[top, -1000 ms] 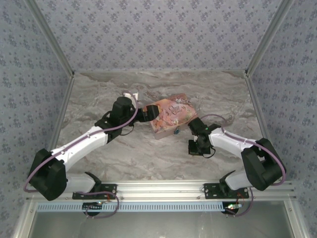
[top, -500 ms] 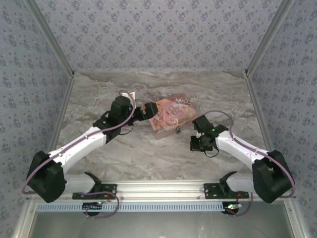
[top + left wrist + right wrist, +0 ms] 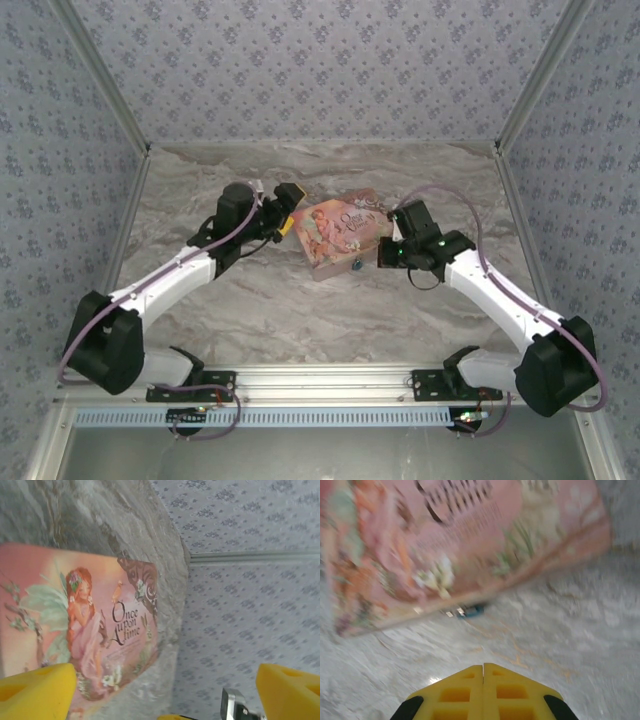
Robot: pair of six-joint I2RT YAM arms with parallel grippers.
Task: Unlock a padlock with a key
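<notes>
On the pink box's (image 3: 340, 232) near side the padlock (image 3: 471, 611) is hanging, and you are raising the right gripper (image 3: 483, 667) toward the left one, fingers pressed together; the left gripper (image 3: 165, 690) is hovering spread apart, likely for a handover.

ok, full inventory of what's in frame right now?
box: one, pink with fairy artwork and "Once Upon a Time" lettering, lying mid-table between the two grippers
padlock: one, tiny, blue with silvery metal, hanging on the box's near side
table: one, grey-beige marble pattern
walls: three, pale blue-grey floral print, around the table
rail: one, silvery, along the near edge by the arm bases
left gripper: one, yellow fingers, open, at the box's left end
right gripper: one, yellow fingers, shut, right of the box, facing the padlock
</notes>
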